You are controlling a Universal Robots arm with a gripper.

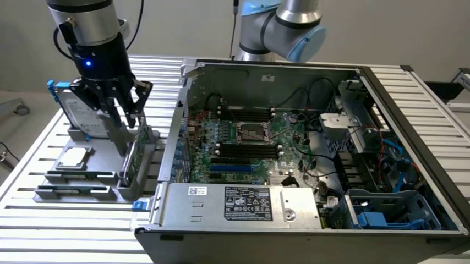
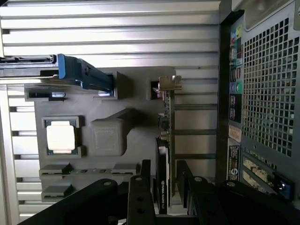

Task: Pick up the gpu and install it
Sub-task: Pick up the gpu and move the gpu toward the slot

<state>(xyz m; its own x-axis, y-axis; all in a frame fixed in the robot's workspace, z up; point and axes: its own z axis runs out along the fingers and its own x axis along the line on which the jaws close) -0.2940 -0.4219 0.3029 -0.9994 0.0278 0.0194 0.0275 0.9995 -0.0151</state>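
Claw [image 2: 163,182] hangs open, fingers [image 2: 140,192] either side of the gpu [image 2: 165,136], apparently not clamping it. The gpu stands on edge in a holder [image 1: 81,191] slot, leaving its top edge free to grip, beside the case [image 1: 220,203] on the table [image 1: 44,225].
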